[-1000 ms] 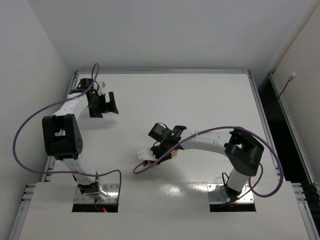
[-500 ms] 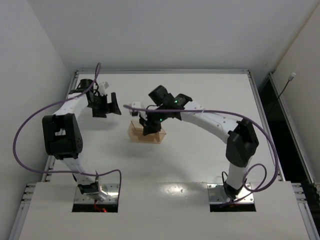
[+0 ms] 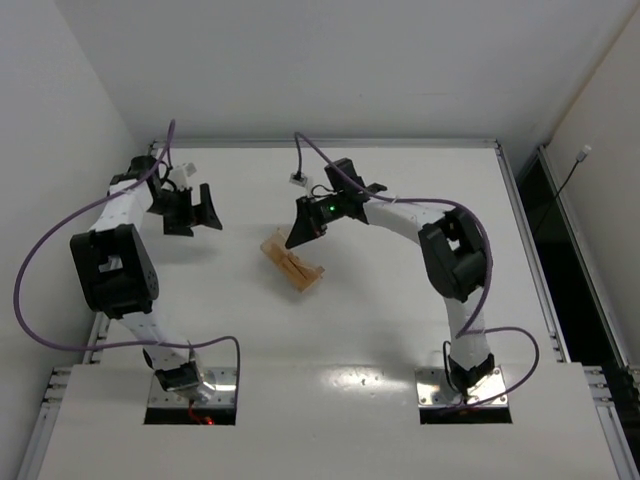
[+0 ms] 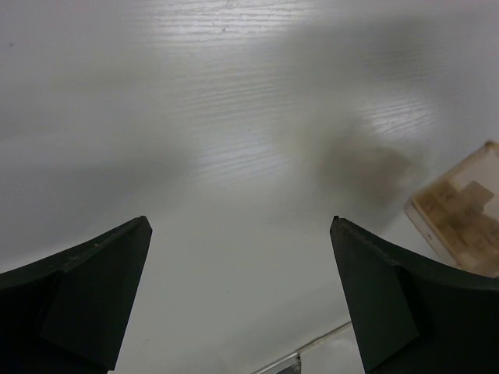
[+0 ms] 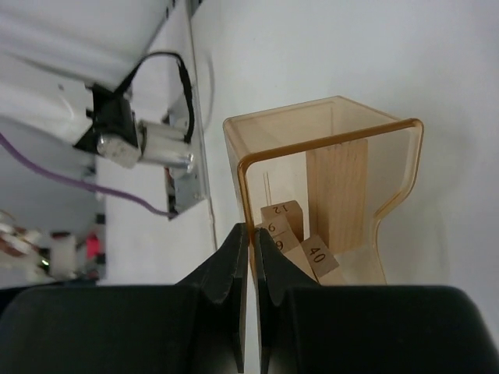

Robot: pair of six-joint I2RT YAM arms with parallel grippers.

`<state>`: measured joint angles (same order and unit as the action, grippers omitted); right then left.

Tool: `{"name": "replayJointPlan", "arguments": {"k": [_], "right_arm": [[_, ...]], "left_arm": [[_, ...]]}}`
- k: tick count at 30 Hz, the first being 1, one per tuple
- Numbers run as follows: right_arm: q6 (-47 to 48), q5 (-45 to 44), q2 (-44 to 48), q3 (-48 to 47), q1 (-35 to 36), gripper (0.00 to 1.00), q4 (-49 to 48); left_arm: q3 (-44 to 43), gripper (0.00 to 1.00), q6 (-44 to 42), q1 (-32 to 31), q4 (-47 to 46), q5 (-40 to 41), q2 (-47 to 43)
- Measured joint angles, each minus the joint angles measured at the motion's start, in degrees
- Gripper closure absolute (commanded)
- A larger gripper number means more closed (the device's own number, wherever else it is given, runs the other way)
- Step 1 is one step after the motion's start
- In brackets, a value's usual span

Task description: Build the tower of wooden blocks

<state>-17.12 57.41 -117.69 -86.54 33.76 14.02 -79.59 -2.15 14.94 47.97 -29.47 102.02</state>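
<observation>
Blocks [image 5: 337, 187]: all loose in the tray [image 5: 331, 128], about mid-desk and a bit left of centre. Nothing's stacked yet as far as I can see.
Feel (my guess): small plain wood, so light, stiff and not fragile. The smooth faces could slip if I pinch them crooked.
Where I'd grab: across the two long sides, around mid-length, so a block hangs level when it goes down on another.
Tray feel: thin see-through plastic. It probably skids on the desk [image 3: 400, 320] with hardly a nudge.
Right pincer [image 5: 249, 257]: pressed together on the tray's thin wall at its far end, going by the wrist view.
Right arm [image 3: 450, 255]: up from the near-right base, elbow high, forearm running left across the desk, wrist pitched down at the tray.
Left pincer [image 4: 239, 222]: spread wide and holding nothing, with the tray off to its side.
Left arm [image 3: 112, 270]: folded along the left edge, with the pincer up near the far-left corner, facing toward the tray and well apart from it.
</observation>
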Motion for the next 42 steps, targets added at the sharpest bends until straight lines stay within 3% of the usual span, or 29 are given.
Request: {"name": "replayJointPlan", "arguments": {"k": [5, 13, 20, 29, 42], "right_arm": [[-16.7, 5.0, -6.1, 1.5, -3.8, 1.0, -15.5], [-47.6, 9.6, -16.6, 2.9, -8.1, 1.0, -49.2], [-69.2, 10.0, -18.5, 8.2, -11.9, 1.0, -69.6], [-86.4, 6.8, -17.0, 15.0, -16.0, 1.0, -81.1], [-95.2, -1.7, -14.4, 17.5, -16.0, 1.0, -86.2]], "left_arm": [[0.0, 0.0, -2.3, 1.8, 3.0, -0.2, 0.0], [0.8, 0.0, -6.9, 4.7, 7.7, -1.9, -1.0], [2.8, 0.0, -9.5, 5.6, 10.4, -2.7, -2.8], [6.1, 0.0, -10.8, 5.6, 11.6, -2.7, -4.0], [6.6, 0.0, -12.0, 5.6, 12.8, -2.0, -4.8]]}}
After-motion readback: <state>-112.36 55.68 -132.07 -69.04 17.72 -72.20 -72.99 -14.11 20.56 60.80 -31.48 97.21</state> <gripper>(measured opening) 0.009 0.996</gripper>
